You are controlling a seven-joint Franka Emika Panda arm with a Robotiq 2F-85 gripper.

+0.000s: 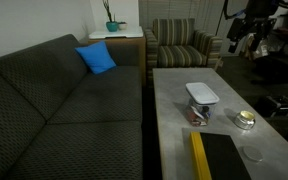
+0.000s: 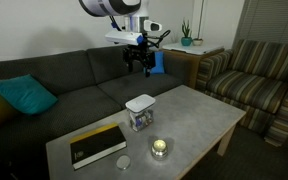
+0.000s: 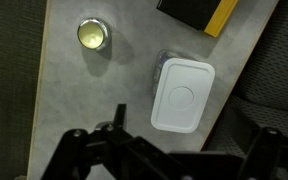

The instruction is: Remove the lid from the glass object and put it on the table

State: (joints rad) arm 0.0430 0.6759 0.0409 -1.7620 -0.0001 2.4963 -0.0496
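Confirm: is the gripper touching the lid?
Apart. In an exterior view the gripper hangs high above the lid, sofa visible between.

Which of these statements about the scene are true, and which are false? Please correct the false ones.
1. The lid sits on the glass container. True.
2. The gripper holds the lid. False: it hangs high up, open and empty, apart from the lid.
3. The small round yellowish thing lies on the table. True.
4. The black and yellow panel lies on the sofa. False: it lies on the table, near the glass container.
5. A blue cushion lies on the sofa. True.
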